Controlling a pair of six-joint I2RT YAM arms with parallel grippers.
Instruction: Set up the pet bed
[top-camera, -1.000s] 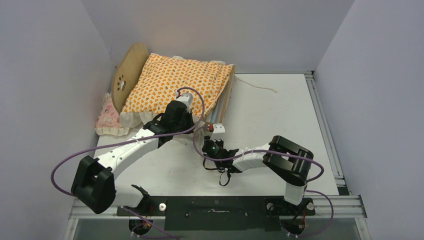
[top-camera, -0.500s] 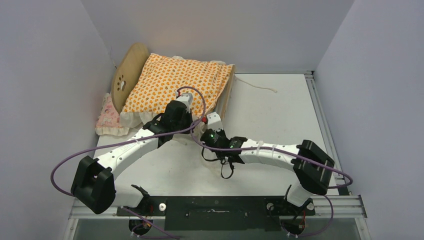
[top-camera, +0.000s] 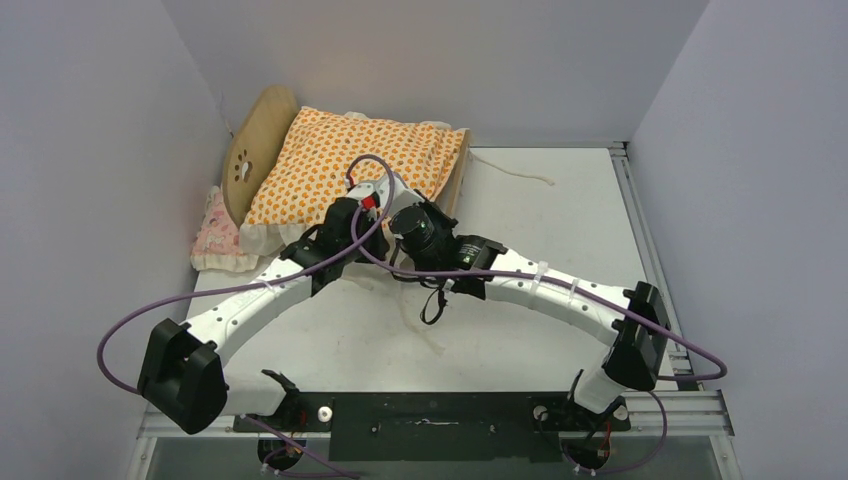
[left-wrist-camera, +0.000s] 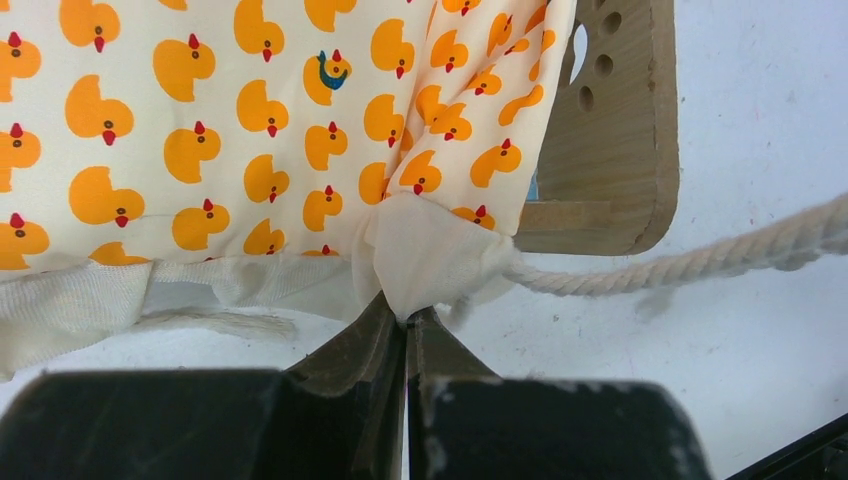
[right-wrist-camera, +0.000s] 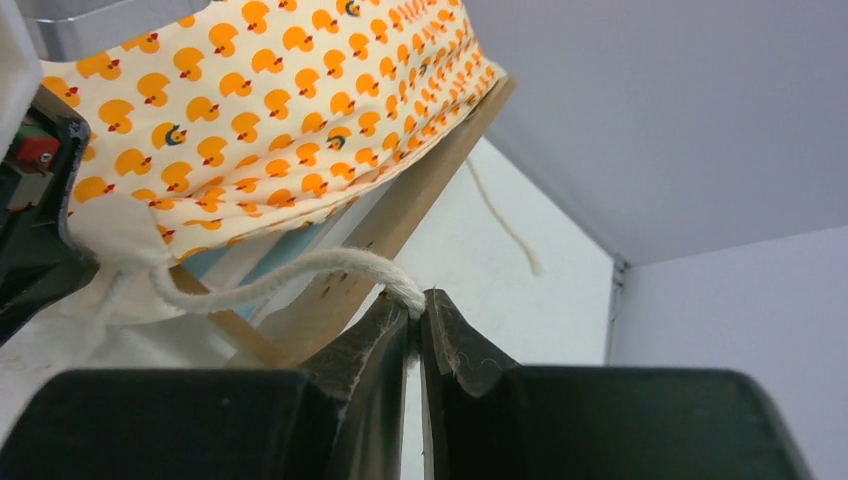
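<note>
Just changed: the right arm is now reaching across to the near corner of the cushion (top-camera: 350, 165), where a second ago it was hanging back over the bare worktop (top-camera: 560, 240). Its right claw (right-wrist-camera: 417, 305), then partly apart, is now pressing together on the white rope (right-wrist-camera: 300, 275).
Left claw: the left claw (left-wrist-camera: 407, 318) is staying clamped on the cushion's white corner fabric, unmoved.
Pet bed: the pet bed (left-wrist-camera: 610, 150) is sitting at the far left of the worktop, its headboard (top-camera: 255, 145) leaning toward the left wall and its footboard (top-camera: 455, 185) pointing toward the middle. The cushion is lying over it.
Meaning for the task: both claws are now gripping at one corner, so I judge a tugging or tying step on the cushion is beginning. The bedding is not yet looking squared.
Left wrist view alone: is showing the rope running out from the pinched corner, past the drilled wooden board.
Right wrist view alone: is showing the rope end entering the jaws.
Top view alone: is showing a pink pillow (top-camera: 215, 240) lying beside the headboard, off the bed.
</note>
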